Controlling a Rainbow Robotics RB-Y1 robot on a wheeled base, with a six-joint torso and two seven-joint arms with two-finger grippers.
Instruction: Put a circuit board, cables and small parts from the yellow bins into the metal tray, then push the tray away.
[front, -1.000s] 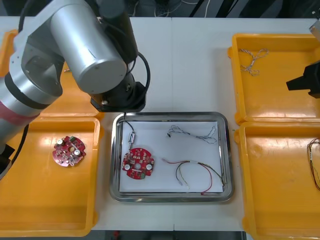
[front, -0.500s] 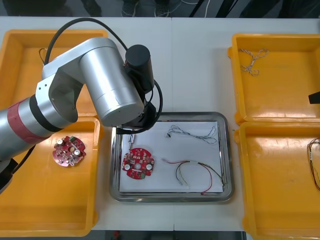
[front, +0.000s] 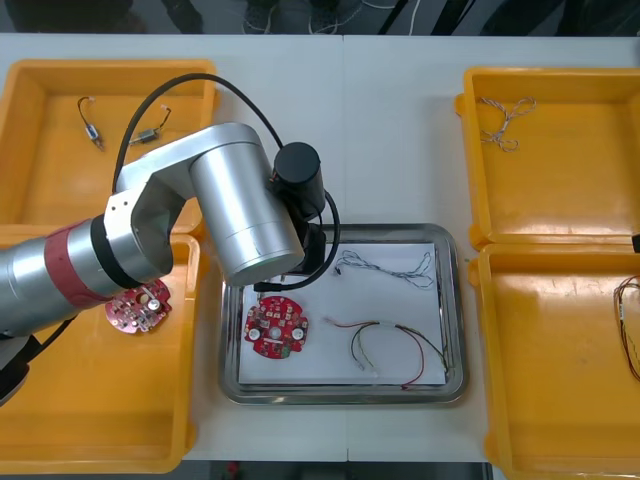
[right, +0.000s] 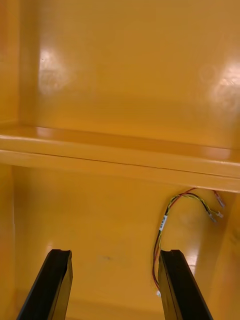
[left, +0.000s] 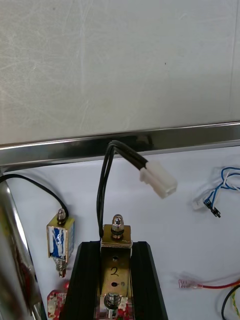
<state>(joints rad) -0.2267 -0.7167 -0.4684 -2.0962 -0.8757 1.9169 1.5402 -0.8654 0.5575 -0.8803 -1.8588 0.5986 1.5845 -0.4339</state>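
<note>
A small metal part (left: 115, 262) gripped over the tray (left: 165, 138)

We see the left gripper (left: 116, 246), jaws narrowed onto the part, above the tray's white floor. The right gripper (right: 115, 262) hangs over a yellow bin (right: 120, 75), jaws wide apart, holding nothing.

Light desk (front: 400, 130), matt, pale grey-white, evenly lit, with soft shadows only. Split by a thin straight seam (front: 343, 120) running from the far edge toward the near side. Fine scratches and faint scuffs across the surface, plain in the left wrist view. Beyond the far edge, a narrow strip of dark floor (front: 560, 15) with a few loose light cords (front: 325, 12) lying on it. Below the near edge, another dark strip.
</note>
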